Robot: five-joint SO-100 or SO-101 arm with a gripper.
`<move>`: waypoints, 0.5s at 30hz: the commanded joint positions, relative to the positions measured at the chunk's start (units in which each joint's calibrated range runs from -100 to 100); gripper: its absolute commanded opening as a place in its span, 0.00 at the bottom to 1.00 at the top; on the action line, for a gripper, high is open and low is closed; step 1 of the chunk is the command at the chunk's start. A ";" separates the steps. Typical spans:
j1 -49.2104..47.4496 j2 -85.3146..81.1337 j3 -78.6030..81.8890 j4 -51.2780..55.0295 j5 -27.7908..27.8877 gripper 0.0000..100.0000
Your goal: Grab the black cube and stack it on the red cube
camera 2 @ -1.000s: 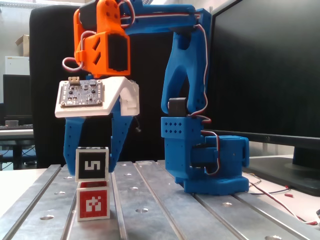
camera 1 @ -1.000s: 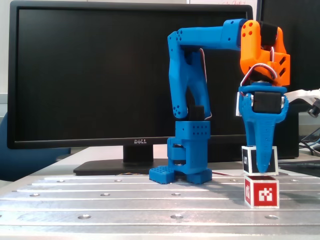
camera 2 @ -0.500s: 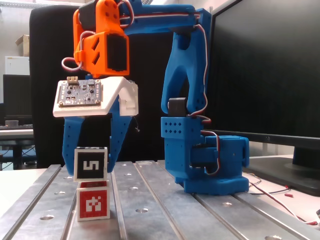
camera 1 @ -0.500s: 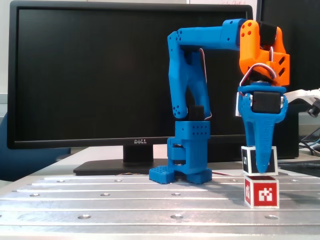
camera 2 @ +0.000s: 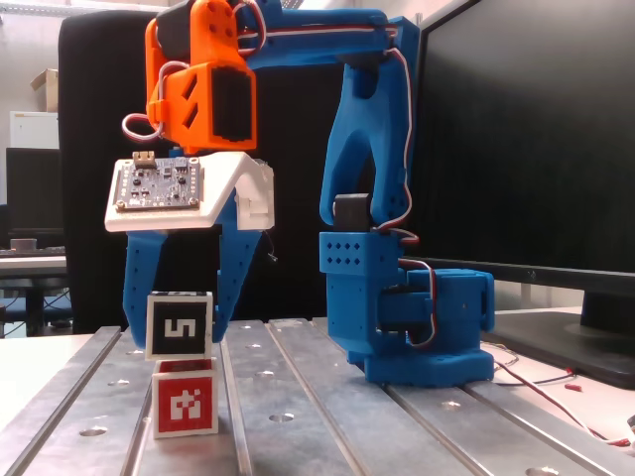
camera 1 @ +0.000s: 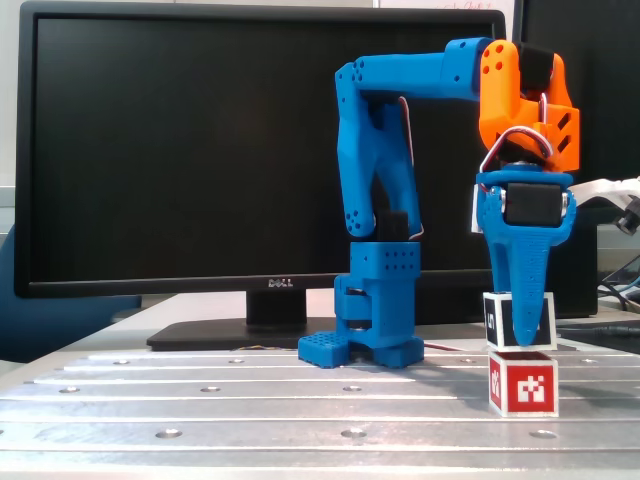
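— Where is the black cube (camera 2: 180, 325)?
— Directly above the red cube (camera 2: 186, 399), which is resting on the bench (camera 2: 317, 416).
— And the fingers (camera 2: 232, 288)?
— They are flanking the black cube, gripping its two sides.

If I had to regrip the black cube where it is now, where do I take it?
Take the black cube from straight above, on its two upright side faces, as the gripper does now. It is held just above the red cube, so only its sides are free.
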 commanded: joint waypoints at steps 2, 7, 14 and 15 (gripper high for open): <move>0.00 -0.51 -0.18 -0.22 -0.29 0.17; 0.00 -0.42 -0.18 -0.22 -0.29 0.17; 0.00 -1.17 1.99 -2.27 -0.29 0.17; 0.00 -1.17 2.08 -2.27 -0.29 0.17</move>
